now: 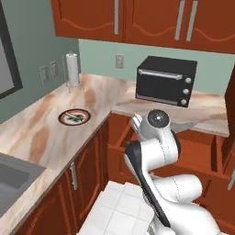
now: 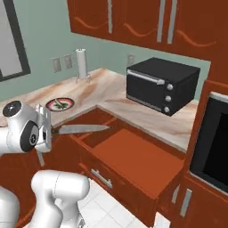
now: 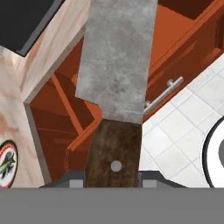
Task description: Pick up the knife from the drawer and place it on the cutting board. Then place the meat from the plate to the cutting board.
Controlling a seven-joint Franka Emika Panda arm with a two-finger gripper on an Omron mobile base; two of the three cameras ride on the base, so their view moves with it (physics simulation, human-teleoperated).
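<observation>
My gripper [image 2: 46, 132] is shut on the dark brown handle of the knife [image 2: 82, 129]. The knife is held level above the left end of the open drawer [image 2: 133, 156], its grey blade pointing right. In the hand view the knife [image 3: 117, 65] runs up the middle, with the drawer [image 3: 65, 109] and its silver bar handle [image 3: 164, 94] below it. The red-rimmed plate [image 1: 74, 116] lies on the left counter with the small green-streaked meat [image 1: 76, 118] on it. The plate [image 2: 60, 104] sits beyond my hand. The cutting board is out of view.
A black toaster oven [image 1: 166, 80] stands on the back counter, and a paper towel roll [image 1: 72, 69] is in the corner. A sink [image 1: 13, 179] is at the near left. A built-in oven [image 2: 213, 142] rises on the right. White floor tiles [image 3: 175, 144] lie under the drawer.
</observation>
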